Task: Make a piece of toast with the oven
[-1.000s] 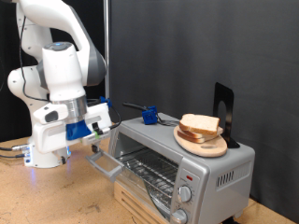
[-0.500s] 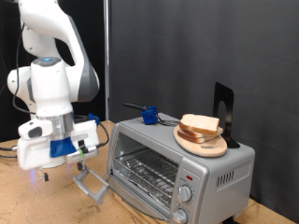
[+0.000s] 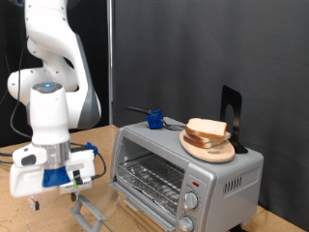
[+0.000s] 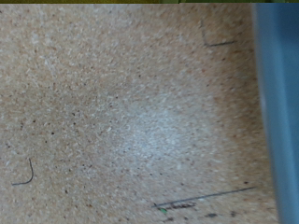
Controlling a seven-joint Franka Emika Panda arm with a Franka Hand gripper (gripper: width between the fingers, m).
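The silver-grey toaster oven (image 3: 193,169) stands at the exterior view's right, its door (image 3: 94,210) swung down and open, the wire rack (image 3: 150,177) showing inside. Several slices of pale bread (image 3: 206,129) lie stacked on a round wooden board (image 3: 210,150) on the oven's top. My gripper (image 3: 81,185) is low at the exterior view's left, right by the outer edge of the lowered door. The wrist view shows only the speckled table (image 4: 121,112) and a grey-blue edge (image 4: 277,112); no fingers show there.
A blue object (image 3: 153,120) with a dark handle and a black upright stand (image 3: 230,116) sit on the oven's top behind the board. Two knobs (image 3: 190,201) are on the oven's front. A black curtain hangs behind. Cables run at the far left (image 3: 10,153).
My arm has swung down and to the exterior view's left. The oven door has gone from partly open to nearly lowered.
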